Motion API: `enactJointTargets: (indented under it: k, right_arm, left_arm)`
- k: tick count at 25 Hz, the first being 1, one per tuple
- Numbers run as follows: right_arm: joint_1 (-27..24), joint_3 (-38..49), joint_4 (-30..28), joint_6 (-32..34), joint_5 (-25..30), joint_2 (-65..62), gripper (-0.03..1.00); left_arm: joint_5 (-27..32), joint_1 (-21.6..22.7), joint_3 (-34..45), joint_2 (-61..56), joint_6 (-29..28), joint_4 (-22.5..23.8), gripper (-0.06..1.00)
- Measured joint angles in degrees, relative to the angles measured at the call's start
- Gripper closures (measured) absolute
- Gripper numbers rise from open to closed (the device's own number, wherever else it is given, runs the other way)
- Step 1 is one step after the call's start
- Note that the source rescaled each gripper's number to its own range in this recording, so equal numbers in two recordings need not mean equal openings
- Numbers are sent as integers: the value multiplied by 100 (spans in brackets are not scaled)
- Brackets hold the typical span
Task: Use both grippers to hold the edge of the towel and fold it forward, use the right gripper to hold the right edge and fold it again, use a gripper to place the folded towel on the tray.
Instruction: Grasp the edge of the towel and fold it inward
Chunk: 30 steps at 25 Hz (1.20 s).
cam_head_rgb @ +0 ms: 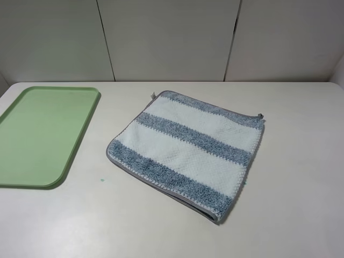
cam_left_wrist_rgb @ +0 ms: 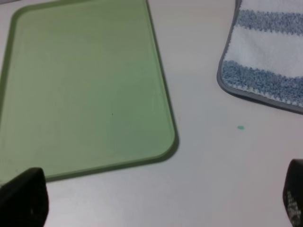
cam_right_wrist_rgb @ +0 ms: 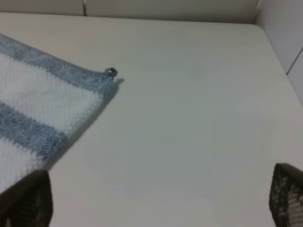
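1. On the white table (cam_head_rgb: pixel 301 204), right of centre, the striped towel (cam_head_rgb: pixel 185 153) lies spread out flat, turned a little so that one corner points toward the near side.
2. Its grey hem (cam_left_wrist_rgb: pixel 265 98) shows round the cloth except along the right edge, and the small loop (cam_right_wrist_rgb: pixel 111 72) sits at the far right corner. At the near corner a second layer of hem seems to peek out, but I cannot tell whether that is a fold.
3. The green tray (cam_head_rgb: pixel 43 134) sits at the left of the table, well apart from the towel, with nothing lying on it.
4. The left gripper (cam_left_wrist_rgb: pixel 158 201) hangs above the table between tray and towel, fingers spread wide and holding nothing.
5. The right gripper (cam_right_wrist_rgb: pixel 156 198) hangs above bare table to the right of the towel, near the corner with the loop, also wide open and holding nothing.
6. Neither gripper touches the cloth.
7. Judging from this, the task is at its very start: no edge is gripped. The forward fold, the second fold from the right and the move to the tray are all left to do.
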Motion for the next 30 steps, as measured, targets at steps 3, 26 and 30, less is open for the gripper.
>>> enactJointTargets:
  k: [3,26,30]
  right_arm:
    - [0,0,0,0,0,0,-3]
    - [0,0,5,0,0,0,-3]
    - [0,0,5,0,0,0,-3]
  left_arm:
    - [0,0,0,0,0,0,-5]
    - [0,0,0,0,0,0,-5]
    - [0,0,0,0,0,0,-5]
